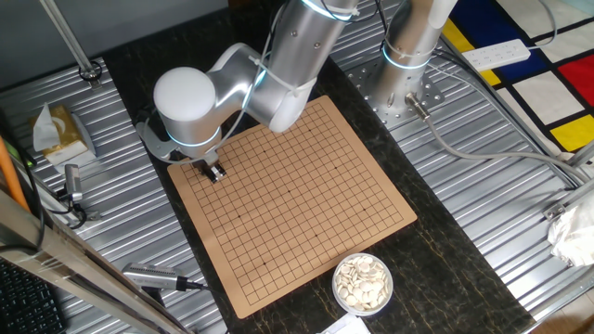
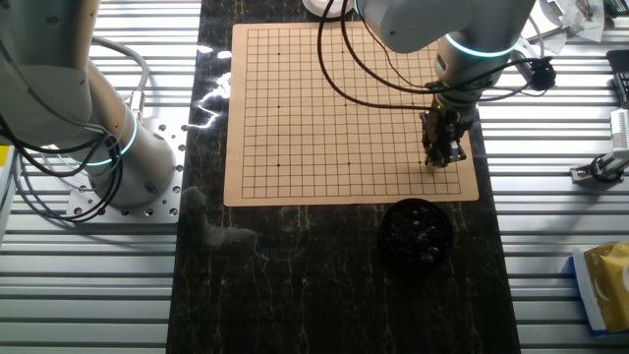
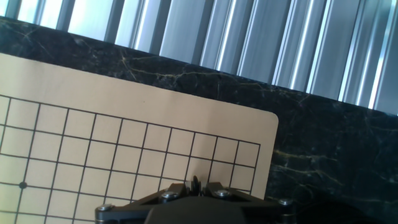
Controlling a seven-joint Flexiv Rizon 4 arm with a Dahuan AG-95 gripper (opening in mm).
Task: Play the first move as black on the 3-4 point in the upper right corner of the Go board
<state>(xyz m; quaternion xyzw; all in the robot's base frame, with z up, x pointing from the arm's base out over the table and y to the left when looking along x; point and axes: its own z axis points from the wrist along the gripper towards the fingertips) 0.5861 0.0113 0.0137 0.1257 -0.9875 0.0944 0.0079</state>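
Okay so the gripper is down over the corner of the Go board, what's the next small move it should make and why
Probably lower straight down and open. The gripper is shut on a small black stone pinched at its tips, and both fixed views show it low over the Go board near one corner, a few lines in from each edge. Whether the stone already touches the board cannot be told.

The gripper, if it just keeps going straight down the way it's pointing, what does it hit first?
Most likely the Go board itself: the gripper points down over bare grid near the board's corner, with a small dark stone apparently pinched between its fingertips. No other stones lie beneath it; remaining height is unclear.
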